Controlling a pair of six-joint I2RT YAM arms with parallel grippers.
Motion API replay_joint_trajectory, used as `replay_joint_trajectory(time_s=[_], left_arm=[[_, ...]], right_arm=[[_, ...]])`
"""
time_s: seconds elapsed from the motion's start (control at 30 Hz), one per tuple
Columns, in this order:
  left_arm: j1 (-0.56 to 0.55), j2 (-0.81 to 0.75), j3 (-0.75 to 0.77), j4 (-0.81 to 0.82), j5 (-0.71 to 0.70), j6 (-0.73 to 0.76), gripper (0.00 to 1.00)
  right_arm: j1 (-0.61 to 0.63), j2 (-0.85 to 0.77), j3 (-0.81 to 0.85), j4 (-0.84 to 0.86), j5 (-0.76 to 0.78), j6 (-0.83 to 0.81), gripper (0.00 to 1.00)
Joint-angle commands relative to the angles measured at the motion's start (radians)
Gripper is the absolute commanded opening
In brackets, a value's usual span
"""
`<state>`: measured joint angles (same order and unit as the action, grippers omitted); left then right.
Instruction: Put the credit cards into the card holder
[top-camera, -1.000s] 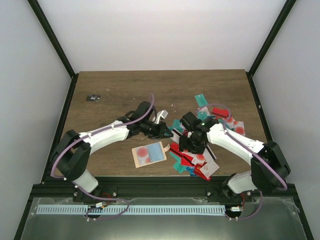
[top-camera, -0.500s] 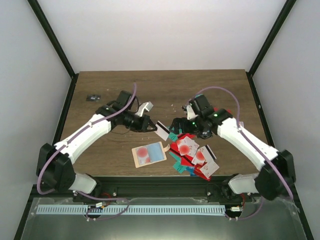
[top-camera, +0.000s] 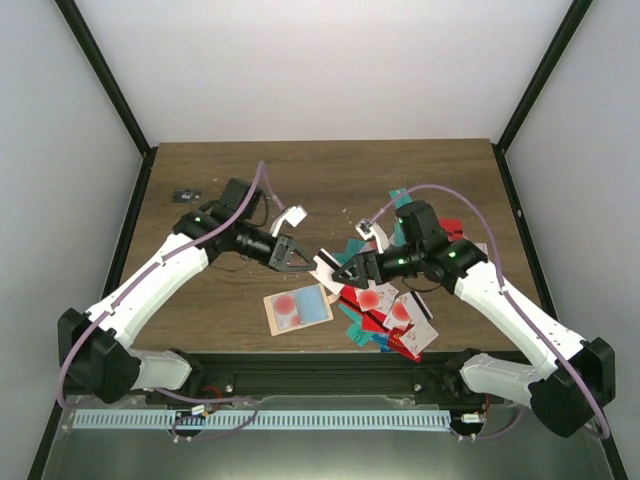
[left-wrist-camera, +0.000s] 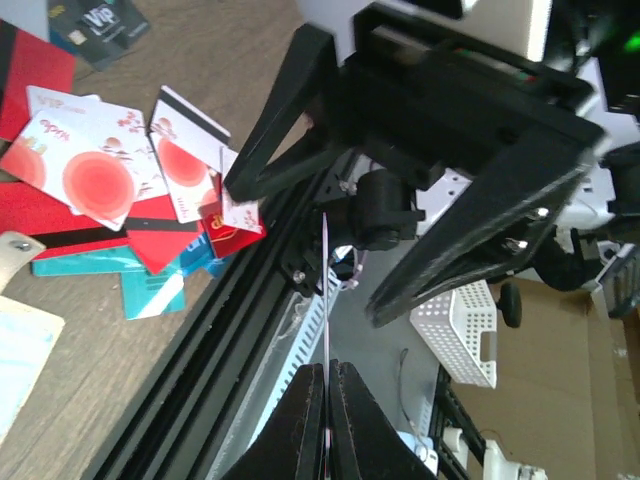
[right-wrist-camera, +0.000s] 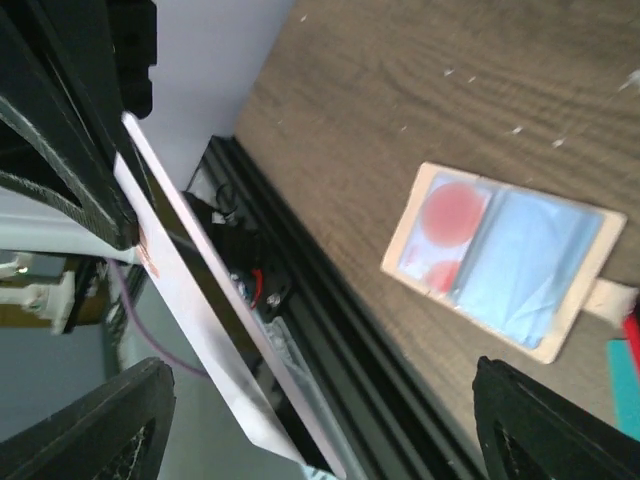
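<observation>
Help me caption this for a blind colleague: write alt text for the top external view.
Two robot arms meet above a wooden table, the left arm's fingers shut on a white card held in the air and the right arm's fingers open around it. Below, the card holder lies open beside a heap of credit cards.

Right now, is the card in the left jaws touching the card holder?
Apart. The right wrist view shows bare table between the white card, held up in the air, and the card holder lying open.
</observation>
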<state>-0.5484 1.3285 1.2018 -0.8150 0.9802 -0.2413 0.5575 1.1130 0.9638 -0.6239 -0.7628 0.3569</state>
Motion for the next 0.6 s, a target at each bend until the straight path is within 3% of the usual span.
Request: replay_joint_trajectory(time_s=[0.0,0.1,0.37,0.4,0.47,0.5,0.57], left_arm=[[-0.011,-0.008,0.021,-0.002,0.087,0.033,0.04],[-0.016,-0.004,0.025,0.006,0.108,0.033,0.04],[-0.024,-0.002,0.034,0.032,0.118,0.016,0.04],[-0.023,-0.002,0.036,0.034,0.115,0.015,0.05],[-0.023,-0.004,0.038,0.048,0.101,0.002,0.07],[-0.024,-0.009,0.041,0.061,0.088,-0.012,0.12],[-0.022,-0.019,0.060,0.091,-0.026,-0.058,0.40]], right_arm=[[-0.004,-0.017,-0.019,0.067,-0.187,-0.001,0.79],[-0.004,-0.021,-0.033,0.110,-0.236,0.024,0.64],[-0.004,-0.035,-0.093,0.190,-0.333,0.078,0.07],[-0.004,-0.043,-0.097,0.197,-0.335,0.085,0.02],[-0.004,-0.059,-0.105,0.224,-0.346,0.107,0.01],[-0.004,-0.066,-0.108,0.242,-0.349,0.123,0.01],[-0.004,-0.080,-0.111,0.278,-0.342,0.160,0.01]])
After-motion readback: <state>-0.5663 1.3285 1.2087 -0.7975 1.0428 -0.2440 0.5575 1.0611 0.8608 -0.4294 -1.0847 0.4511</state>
